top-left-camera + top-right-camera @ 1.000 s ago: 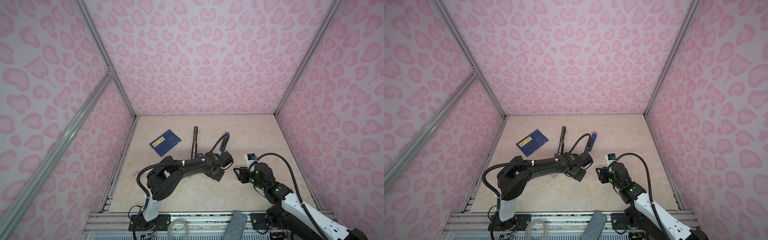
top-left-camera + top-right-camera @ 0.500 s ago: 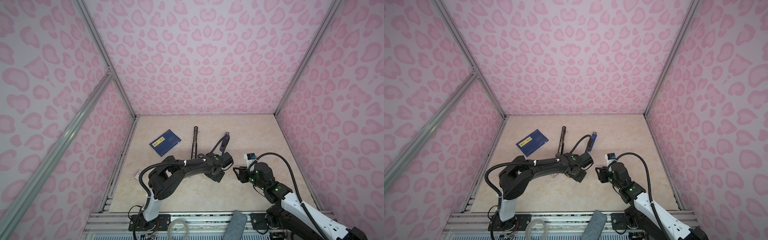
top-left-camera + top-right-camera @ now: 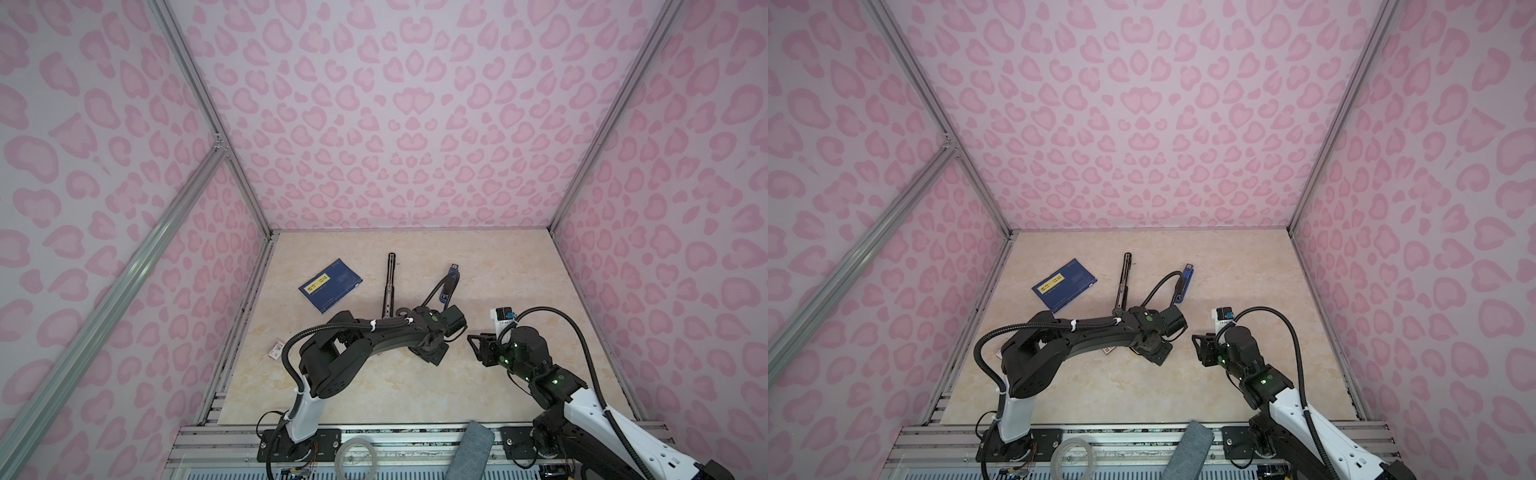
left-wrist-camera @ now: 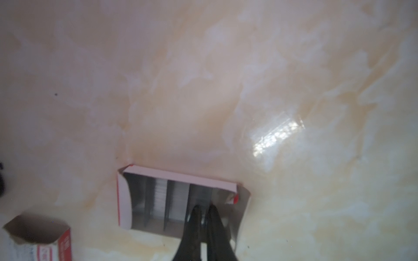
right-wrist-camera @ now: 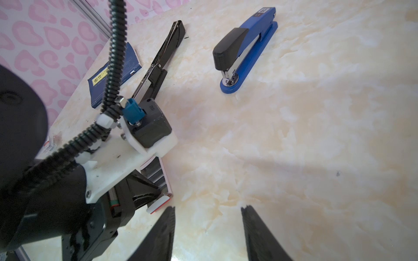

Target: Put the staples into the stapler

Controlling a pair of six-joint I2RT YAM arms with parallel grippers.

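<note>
The left end effector [image 4: 204,209] pointed down into a small open tray [image 4: 181,179]. Its two fingers were pressed almost together, and a thin grey strip of the staples [image 4: 161,198] sat between the tips. It looked to me like a pinch on that one strip, but I could not tell how firm the hold was. The other strips lay side by side in the tray. I think the fingers went in from above because the tray has walls all round.

The tray lay flat on the table [image 3: 415,395], near the middle, under the left arm's wrist. The empty cover of the box [image 4: 36,245] lay just beside it.

The right end effector [image 5: 208,226] hung low over a bare part of the table, near the tray. Its fingers were spread wide and held nothing. My guess was that it stood by there, out of the way but close enough to help.

Farther back lay the black stapler [image 3: 388,286]. It was folded open in one long line, I think so that its track faced up for the staples. The blue stapler [image 3: 451,282] sat shut near it. A dark blue booklet [image 3: 330,284] lay off to the left, well apart from the tray.
</note>
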